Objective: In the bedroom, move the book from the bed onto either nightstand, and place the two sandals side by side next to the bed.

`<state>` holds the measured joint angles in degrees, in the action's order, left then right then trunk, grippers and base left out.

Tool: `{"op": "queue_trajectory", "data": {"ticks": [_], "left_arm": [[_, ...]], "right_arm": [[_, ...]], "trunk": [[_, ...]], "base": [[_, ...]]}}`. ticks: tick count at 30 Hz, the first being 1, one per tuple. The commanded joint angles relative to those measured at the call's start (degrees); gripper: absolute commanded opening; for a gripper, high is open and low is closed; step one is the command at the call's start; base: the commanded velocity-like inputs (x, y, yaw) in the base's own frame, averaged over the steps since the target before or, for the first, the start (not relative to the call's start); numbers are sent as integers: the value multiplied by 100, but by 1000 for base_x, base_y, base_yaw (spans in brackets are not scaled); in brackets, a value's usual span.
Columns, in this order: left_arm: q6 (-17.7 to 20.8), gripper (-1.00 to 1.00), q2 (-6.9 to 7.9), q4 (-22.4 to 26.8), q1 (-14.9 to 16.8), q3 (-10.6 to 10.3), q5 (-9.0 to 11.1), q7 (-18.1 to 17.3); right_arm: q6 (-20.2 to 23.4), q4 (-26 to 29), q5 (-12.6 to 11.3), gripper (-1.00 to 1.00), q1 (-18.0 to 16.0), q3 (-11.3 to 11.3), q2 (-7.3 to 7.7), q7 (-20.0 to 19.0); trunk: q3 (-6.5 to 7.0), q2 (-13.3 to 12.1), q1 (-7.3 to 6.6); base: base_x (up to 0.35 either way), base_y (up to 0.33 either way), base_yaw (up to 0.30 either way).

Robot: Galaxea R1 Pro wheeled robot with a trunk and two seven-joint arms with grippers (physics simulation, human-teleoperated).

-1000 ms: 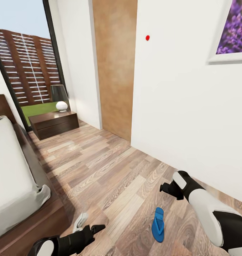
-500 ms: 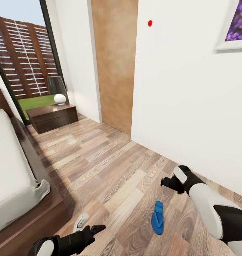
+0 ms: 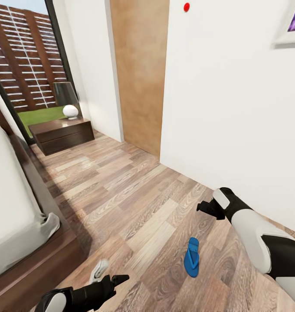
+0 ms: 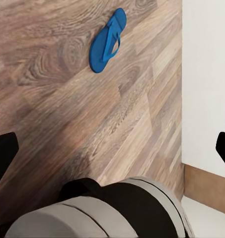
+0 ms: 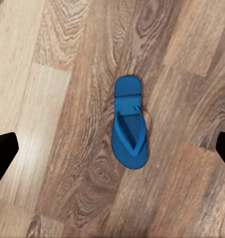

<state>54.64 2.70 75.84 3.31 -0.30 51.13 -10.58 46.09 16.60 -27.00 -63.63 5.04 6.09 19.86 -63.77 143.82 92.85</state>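
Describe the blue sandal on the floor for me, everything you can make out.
The bright blue flat flip-flop sandal lies alone, sole down, on the light brown wood-plank floor. It is thin-soled, with a rounded heel, a wider toe end and a thin blue Y-shaped strap arching over the footbed. It looks like smooth rubber or foam. Nothing touches it but the floor; it sits out in the open, apart from the dark brown wooden bed frame and nearer the white wall.

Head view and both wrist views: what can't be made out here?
- Bed: head view, cut off by the left edge, so its top is mostly unseen.
- Picture: cut off at the top right corner.
- Right gripper: right wrist view, fingers cut by the edges.
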Motion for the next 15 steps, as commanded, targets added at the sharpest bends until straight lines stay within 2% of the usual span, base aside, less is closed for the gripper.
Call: {"op": "queue_trajectory", "data": {"ticks": [1, 15], "left_arm": [[11, 100, 3, 3, 3, -3, -33, -40], [11, 100, 3, 17, 3, -5, -31, -41]], "right_arm": [[9, 10, -55, 100, -19, 24, 7, 52], [-68, 9, -66, 100, -103, 23, 56, 53]], "trunk": [[-28, 4, 1], [-338, 22, 37]], "base": [[0, 0, 0], [0, 0, 0]]}}
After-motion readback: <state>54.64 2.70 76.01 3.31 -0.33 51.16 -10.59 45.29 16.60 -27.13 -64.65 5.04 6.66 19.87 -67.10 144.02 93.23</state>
